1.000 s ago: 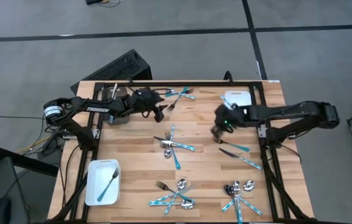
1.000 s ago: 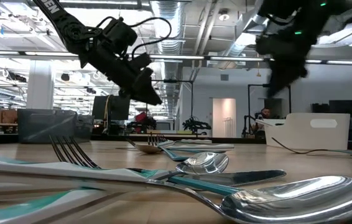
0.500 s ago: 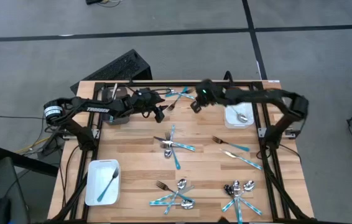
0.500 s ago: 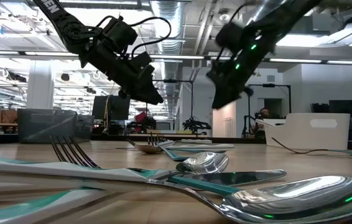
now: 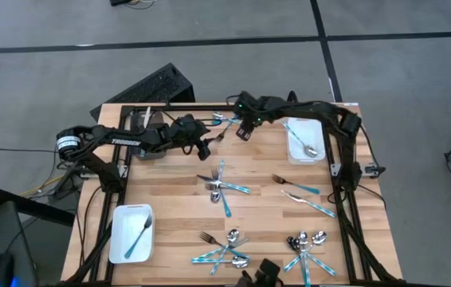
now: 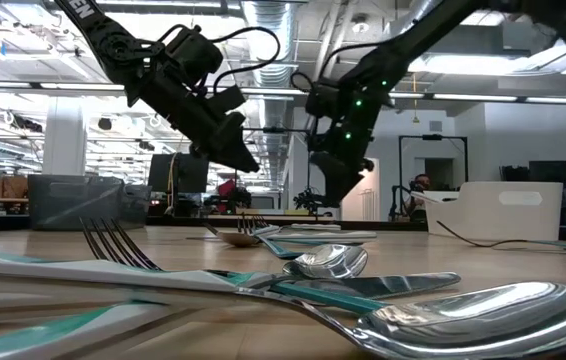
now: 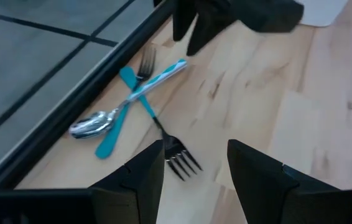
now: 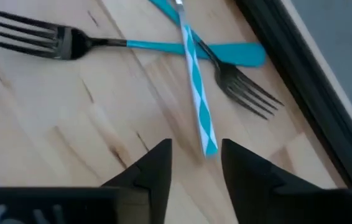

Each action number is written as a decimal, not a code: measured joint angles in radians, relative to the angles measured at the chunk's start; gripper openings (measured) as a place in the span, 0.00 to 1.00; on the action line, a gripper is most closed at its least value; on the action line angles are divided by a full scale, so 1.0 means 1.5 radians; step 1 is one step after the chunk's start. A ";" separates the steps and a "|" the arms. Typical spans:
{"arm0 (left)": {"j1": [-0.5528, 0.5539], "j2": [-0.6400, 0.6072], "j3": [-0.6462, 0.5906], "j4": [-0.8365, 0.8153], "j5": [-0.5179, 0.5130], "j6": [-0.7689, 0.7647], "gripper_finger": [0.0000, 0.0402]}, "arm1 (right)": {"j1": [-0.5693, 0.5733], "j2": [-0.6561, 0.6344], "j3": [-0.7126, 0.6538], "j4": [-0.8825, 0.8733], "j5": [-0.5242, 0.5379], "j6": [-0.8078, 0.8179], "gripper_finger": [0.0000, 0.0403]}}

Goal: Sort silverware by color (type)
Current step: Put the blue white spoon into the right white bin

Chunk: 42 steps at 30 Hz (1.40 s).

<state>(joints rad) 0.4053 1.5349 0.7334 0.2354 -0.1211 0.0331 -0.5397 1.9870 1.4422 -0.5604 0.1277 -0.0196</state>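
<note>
Teal-handled and teal-and-silver pattern-handled metal forks, spoons and knives [image 5: 224, 186] scattered in clusters across the wooden table [image 5: 257, 159]. One silver spoon [image 5: 309, 147] in white far-right bin [image 5: 302, 127]; one teal fork [image 5: 139, 236] in white near-left bin [image 5: 121, 215]. Right gripper [image 5: 242, 132] spread apart, empty, over far-edge cluster [image 5: 229, 120]. Left gripper [image 5: 206, 147] parted, empty, nearby. Bare wood mid-left.
</note>
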 joint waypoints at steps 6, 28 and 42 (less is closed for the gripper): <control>-0.001 0.004 0.000 -0.005 -0.017 0.005 0.41 | -0.014 0.044 0.008 -0.003 -0.001 0.000 0.47; -0.001 0.004 0.000 0.006 -0.017 0.005 0.41 | -0.063 0.075 0.011 0.028 -0.105 -0.005 0.31; -0.001 0.004 0.000 -0.054 -0.050 0.005 0.41 | -0.027 -0.029 -0.021 -0.068 -0.178 0.095 0.13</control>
<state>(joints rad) 0.4034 1.5410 0.7334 0.1539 -0.1961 0.0400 -0.5809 1.9437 1.4107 -0.6628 -0.1390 0.1230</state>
